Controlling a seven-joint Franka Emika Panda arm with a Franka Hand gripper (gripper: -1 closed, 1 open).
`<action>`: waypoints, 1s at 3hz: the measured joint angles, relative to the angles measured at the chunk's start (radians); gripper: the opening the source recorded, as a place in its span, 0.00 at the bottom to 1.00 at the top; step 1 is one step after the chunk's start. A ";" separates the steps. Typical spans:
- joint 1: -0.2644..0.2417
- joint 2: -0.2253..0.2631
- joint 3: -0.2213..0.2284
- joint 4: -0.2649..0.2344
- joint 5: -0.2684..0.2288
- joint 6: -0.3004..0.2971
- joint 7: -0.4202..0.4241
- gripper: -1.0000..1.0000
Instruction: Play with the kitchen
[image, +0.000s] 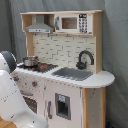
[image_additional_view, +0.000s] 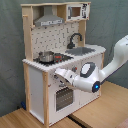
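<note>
The kitchen (image: 60, 50) (image_additional_view: 34, 85) is a tall white and light-wood toy with a tiled back, a grey hood (image: 40, 26) and a microwave (image_additional_view: 75, 11) on top. A small metal pot (image: 30, 61) (image_additional_view: 46, 56) sits on the stove, and the sink (image: 75, 73) with its black faucet (image_additional_view: 75, 39) lies beside it. In the second exterior view my gripper (image_additional_view: 61, 75) is close to the front panel, just under the counter edge and above the oven door (image_additional_view: 62, 97). In the first exterior view my white arm (image: 12, 100) hides the gripper.
A grey curtain (image: 115, 45) hangs behind the kitchen. The kitchen stands on light wooden boards (image_additional_view: 107, 105). My arm reaches in from the second exterior view's right, across the front of the cabinet.
</note>
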 joint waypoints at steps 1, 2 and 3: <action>0.012 0.028 -0.001 0.003 -0.022 -0.036 -0.094 1.00; 0.031 0.077 0.000 0.004 -0.066 -0.076 -0.158 1.00; 0.041 0.082 -0.013 0.048 -0.099 -0.156 -0.201 1.00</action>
